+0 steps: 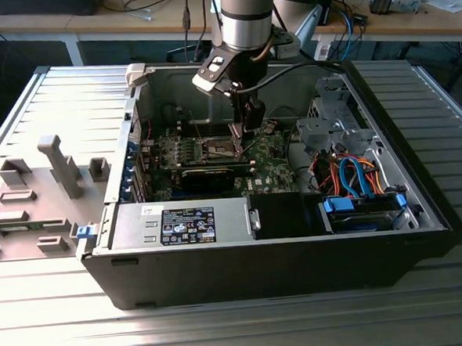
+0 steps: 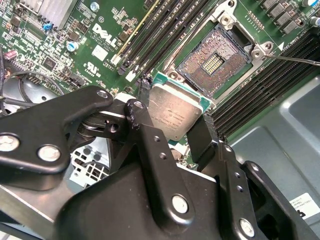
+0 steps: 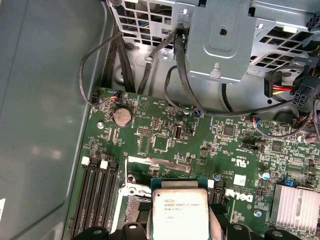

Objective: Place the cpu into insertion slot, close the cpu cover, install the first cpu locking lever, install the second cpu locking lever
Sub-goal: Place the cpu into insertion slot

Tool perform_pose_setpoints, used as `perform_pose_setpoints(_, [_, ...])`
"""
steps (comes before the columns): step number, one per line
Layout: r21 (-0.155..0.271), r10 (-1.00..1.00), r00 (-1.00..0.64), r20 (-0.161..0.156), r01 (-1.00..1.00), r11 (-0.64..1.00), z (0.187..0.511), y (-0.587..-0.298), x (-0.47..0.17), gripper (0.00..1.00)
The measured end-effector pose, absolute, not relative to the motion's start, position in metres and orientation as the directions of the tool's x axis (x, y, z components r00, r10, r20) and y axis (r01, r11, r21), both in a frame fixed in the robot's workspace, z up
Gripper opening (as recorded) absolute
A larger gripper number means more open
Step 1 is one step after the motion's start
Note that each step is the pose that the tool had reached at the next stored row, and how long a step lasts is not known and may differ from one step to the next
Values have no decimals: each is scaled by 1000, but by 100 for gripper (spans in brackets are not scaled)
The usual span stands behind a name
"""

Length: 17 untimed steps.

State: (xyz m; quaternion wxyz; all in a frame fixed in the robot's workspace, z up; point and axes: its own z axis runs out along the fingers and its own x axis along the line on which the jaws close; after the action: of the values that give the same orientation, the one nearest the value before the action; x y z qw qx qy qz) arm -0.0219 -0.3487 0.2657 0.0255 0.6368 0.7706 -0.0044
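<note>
In the second wrist view the fingers (image 2: 146,132) of the gripper (image 2: 174,107) cover the near edge of the cpu (image 2: 175,112), which itself hides one corner of the insertion slot (image 2: 215,60). In the first wrist view the cpu (image 3: 180,212) runs off the picture's edge. In the exterior view the gripper (image 1: 250,127) blocks part of the slot, and the cpu is too small to make out.

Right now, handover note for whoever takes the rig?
Gripper: shut on the cpu, which is held flat and close beside the slot, not in it.
Slot: open, pins exposed, nothing seated.
Done: cpu is in the gripper and at the slot.
Left: all four steps (seating, closing, both locks).
</note>
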Motion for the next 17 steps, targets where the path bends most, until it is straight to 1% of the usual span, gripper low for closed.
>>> perform_pose_setpoints(17, [26,982,-182,-45,983,183,266,-349,-22,54])
